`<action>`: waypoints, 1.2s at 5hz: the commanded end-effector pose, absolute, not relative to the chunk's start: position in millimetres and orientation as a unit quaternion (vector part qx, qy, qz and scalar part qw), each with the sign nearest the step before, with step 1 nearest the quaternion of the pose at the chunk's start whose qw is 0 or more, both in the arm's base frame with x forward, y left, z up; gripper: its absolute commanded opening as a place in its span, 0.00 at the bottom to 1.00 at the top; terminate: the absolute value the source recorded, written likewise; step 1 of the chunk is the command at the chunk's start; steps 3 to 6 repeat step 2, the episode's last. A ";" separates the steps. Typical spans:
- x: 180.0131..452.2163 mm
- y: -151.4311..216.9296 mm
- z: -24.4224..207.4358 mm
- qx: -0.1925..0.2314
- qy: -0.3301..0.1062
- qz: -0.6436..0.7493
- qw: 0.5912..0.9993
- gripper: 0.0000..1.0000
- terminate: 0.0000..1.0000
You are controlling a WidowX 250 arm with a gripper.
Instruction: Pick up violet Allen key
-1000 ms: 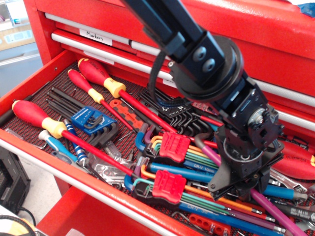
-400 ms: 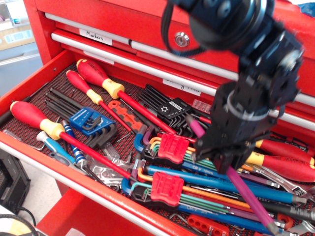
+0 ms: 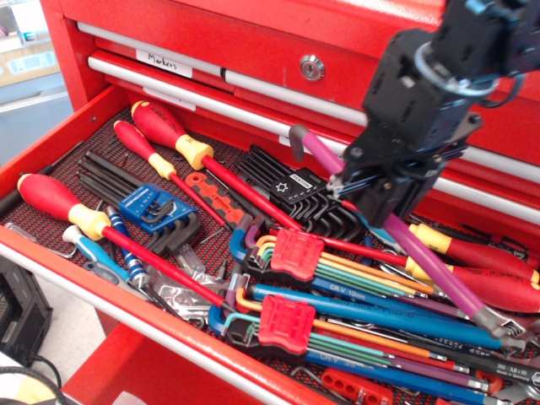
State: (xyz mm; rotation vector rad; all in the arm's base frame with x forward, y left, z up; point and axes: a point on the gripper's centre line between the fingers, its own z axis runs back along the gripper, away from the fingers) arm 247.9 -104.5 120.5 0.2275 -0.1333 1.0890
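Note:
The violet Allen key (image 3: 422,266) is a long magenta-violet hex key with a short grey bent tip at its upper left end (image 3: 297,139). It is held above the drawer, slanting down to the right, with its lower end near the tools at the right. My black gripper (image 3: 371,187) is shut on the key's shaft near the bent end. The fingers hide the part of the shaft they clamp.
The open red drawer (image 3: 126,304) holds red-and-yellow screwdrivers (image 3: 173,139), black hex keys in a blue holder (image 3: 153,207), coloured hex key sets in red holders (image 3: 291,253), long blue hex keys (image 3: 371,304) and more red-and-yellow screwdrivers at right. Closed drawers with a lock (image 3: 311,67) stand behind.
The gripper has risen up and back with the violet key in it. The key's bent end has lifted out of the tool pile and now hangs above the drawer.

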 end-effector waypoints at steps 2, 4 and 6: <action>257.5 -91.9 191.1 0.131 -0.203 0.547 0.802 0.00 1.00; 257.5 -91.9 191.1 0.131 -0.203 0.547 0.802 0.00 1.00; 257.5 -91.9 191.1 0.131 -0.203 0.547 0.802 0.00 1.00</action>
